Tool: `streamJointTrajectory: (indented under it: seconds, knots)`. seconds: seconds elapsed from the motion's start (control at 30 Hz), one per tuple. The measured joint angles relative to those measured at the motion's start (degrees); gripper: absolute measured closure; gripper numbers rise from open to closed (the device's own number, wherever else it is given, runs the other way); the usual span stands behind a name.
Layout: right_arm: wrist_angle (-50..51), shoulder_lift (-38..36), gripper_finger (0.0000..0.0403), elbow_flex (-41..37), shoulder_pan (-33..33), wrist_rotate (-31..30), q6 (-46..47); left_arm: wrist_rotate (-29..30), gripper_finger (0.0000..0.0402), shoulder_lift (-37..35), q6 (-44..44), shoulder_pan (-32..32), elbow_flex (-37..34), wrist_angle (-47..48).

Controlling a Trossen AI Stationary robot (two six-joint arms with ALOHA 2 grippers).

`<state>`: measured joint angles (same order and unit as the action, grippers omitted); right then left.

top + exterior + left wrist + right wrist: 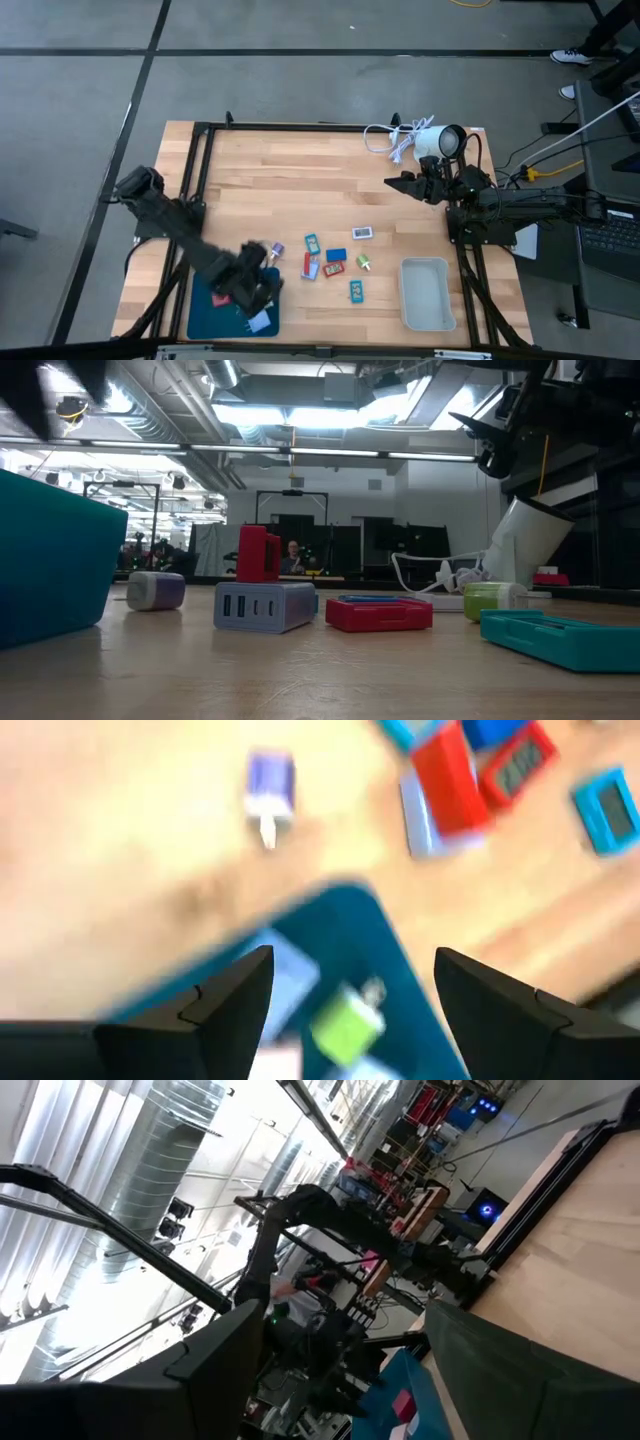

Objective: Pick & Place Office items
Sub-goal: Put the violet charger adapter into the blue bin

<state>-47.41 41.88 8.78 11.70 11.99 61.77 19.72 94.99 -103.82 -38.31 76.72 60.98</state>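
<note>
Several small colourful office items lie on the wooden table's middle: a teal piece, a red and grey one, a blue one, a white one, a green one. My left gripper hangs open over the far right corner of a dark teal tray. In the left wrist view the gripper stands over the tray, which holds a green piece and a white one. My right gripper waits open near the white lamp, touching nothing.
A white bin sits near the table's right near corner. The lamp's cord lies coiled at the far edge. A purple and white piece rests on bare wood just beyond the tray. Black frame rails run along both table sides.
</note>
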Motion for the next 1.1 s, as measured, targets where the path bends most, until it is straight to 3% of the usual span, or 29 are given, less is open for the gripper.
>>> streamJointTrajectory:
  seconds: [0.13, 0.33, 0.5, 0.87, 1.1]
  knots:
    - [0.03, 0.01, 0.0119, 0.0, 0.0, -0.13, 0.22, -6.16, 0.0131, 0.09, 13.43, 9.24, 0.16, 2.15]
    - [0.03, 0.0, 0.0119, 0.0, -0.02, -0.17, 0.75, -8.73, 0.013, 0.51, 29.68, 22.89, 0.16, 4.62]
    - [0.01, 0.01, 0.0119, 0.0, -0.02, -0.01, 0.77, -12.05, 0.013, 0.54, 38.63, 29.31, 0.16, 5.88]
    - [0.36, -0.01, 0.0119, 0.0, -0.02, 0.75, 0.6, -16.84, 0.013, 7.62, 42.15, 28.53, 0.16, 5.68]
    - [0.37, 0.01, 0.0119, 0.0, -0.02, 1.1, 0.64, -19.23, 0.013, 11.82, 41.96, 27.78, 0.16, -0.78]
